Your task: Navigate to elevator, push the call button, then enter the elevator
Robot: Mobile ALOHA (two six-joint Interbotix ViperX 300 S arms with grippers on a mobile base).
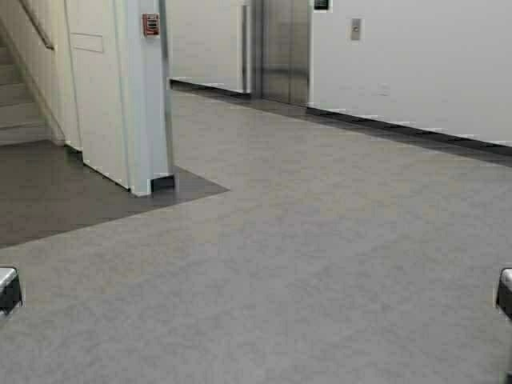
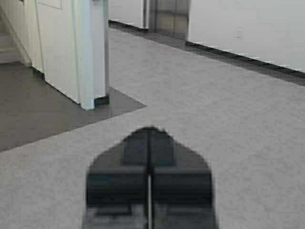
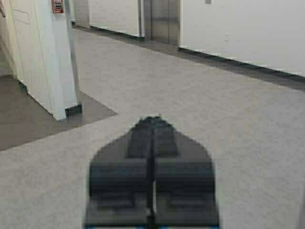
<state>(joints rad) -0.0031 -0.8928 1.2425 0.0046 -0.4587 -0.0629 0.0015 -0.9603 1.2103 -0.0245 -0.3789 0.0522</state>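
Elevator point(image 1: 284, 50) is way off at about 12 o'clock across the grey floor point(image 1: 304, 256), doors shut, with the call button point(image 1: 355, 29) on the wall just toward 1 o'clock. White pillar point(image 1: 144, 96) sits at 11. Left gripper point(image 2: 149, 136) and right gripper point(image 3: 152, 125) both have their fingers pressed together, holding nothing.

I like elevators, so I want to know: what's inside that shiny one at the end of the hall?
You can't see inside. The elevator has its steel doors shut, so they hide whatever is in there. Only the outside shows: the call button on the white wall beside it, and grey floor leading up to it.
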